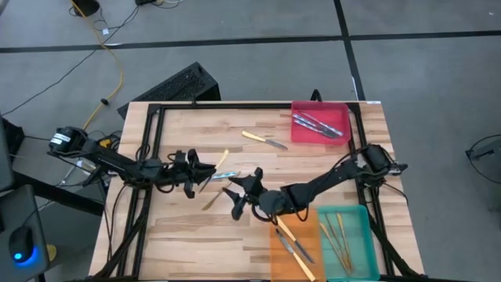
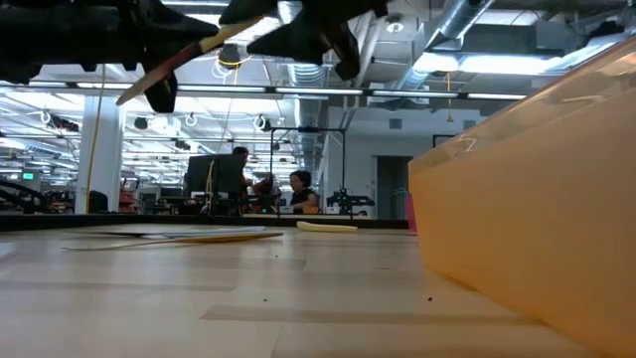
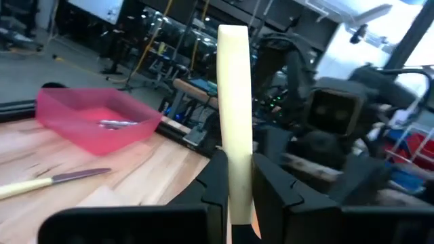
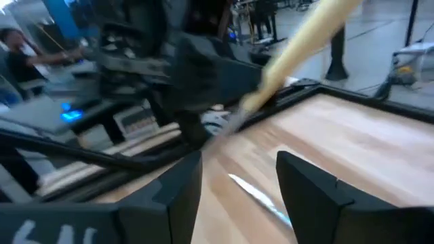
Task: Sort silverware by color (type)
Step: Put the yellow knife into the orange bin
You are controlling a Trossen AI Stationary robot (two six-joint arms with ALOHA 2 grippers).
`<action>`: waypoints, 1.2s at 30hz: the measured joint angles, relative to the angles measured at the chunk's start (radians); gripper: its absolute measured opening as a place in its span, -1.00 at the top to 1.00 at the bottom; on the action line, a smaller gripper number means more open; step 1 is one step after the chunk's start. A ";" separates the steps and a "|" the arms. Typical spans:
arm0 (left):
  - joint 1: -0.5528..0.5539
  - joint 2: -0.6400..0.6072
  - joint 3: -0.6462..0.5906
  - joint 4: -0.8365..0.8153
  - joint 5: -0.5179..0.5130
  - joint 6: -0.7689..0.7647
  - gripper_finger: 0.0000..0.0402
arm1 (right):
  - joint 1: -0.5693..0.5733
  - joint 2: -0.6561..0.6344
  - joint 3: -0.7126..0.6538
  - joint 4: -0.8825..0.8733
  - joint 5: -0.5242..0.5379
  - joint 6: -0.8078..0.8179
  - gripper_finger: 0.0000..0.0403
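Left gripper (image 3: 234, 196), raised above the middle of the worktop (image 1: 196, 235), with jaws clamped on a yellow-handled utensil (image 3: 234, 102). Right gripper (image 1: 239, 192) just beside it, jaws spread and empty. A second yellow-handled utensil (image 1: 263, 139) is seen on the worktop; other silverware lies in the red tray (image 1: 344, 117), orange tray (image 1: 282, 251) and teal tray (image 1: 360, 235)

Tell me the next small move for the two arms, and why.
Probably the right gripper should close in on the yellow-handled utensil that the left gripper holds pinched above the table. The right gripper's fingers stand open with nothing between them, facing that utensil, which suggests a handover.
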 joint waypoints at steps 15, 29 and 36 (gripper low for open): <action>-0.086 0.000 0.000 0.097 0.008 0.100 0.86 | -0.011 -0.004 -0.002 0.235 -0.021 -0.202 -0.07; -0.092 0.000 0.000 0.123 0.026 0.123 0.86 | -0.085 -0.004 -0.002 0.272 -0.215 -0.151 -0.07; -0.092 0.000 0.000 0.134 0.026 0.123 0.86 | -0.106 -0.004 -0.002 0.282 -0.217 -0.147 -0.07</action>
